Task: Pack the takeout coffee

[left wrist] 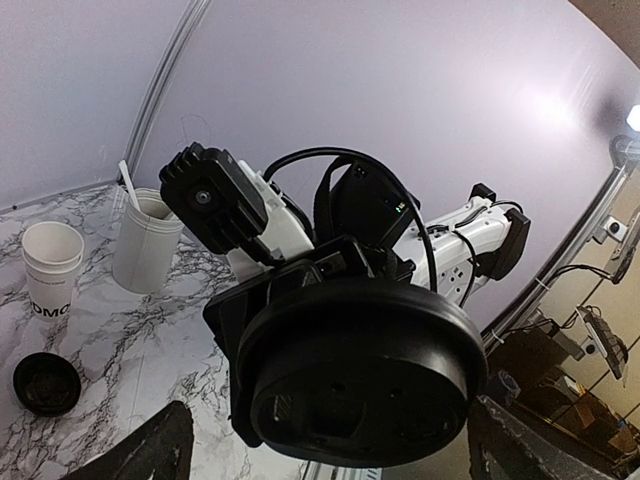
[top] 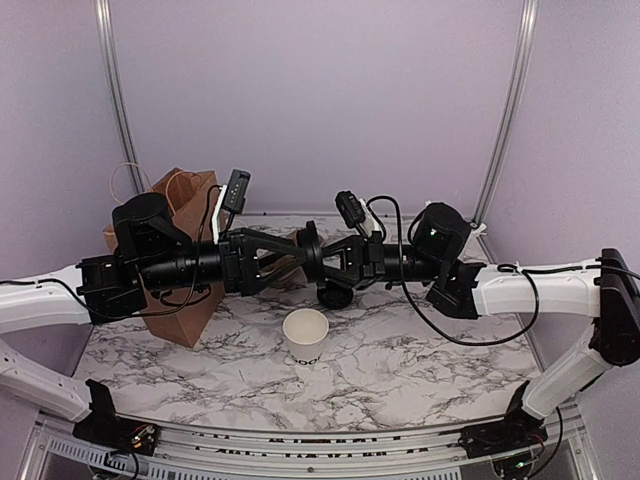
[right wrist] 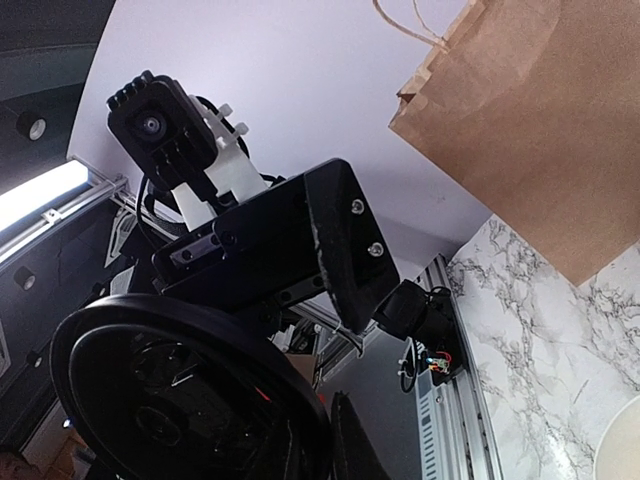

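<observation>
The takeout coffee cup (top: 305,337) stands open-topped and upright on the marble table, its dark lettering facing the front; the left wrist view barely catches its rim at the bottom edge. Above and behind it the two arms meet tip to tip. My right gripper (top: 322,256) is shut on the rim of a round black lid (left wrist: 355,372), held on edge (right wrist: 180,400). My left gripper (top: 298,250) is open, its fingers (left wrist: 130,455) standing wide on either side of that lid without touching it.
A brown paper bag (top: 178,262) stands at the back left, behind the left arm, its top open (right wrist: 530,130). A second black lid (left wrist: 45,383) lies flat on the table (top: 420,370) near the cup. A taller white cup of utensils (left wrist: 145,240) stands behind.
</observation>
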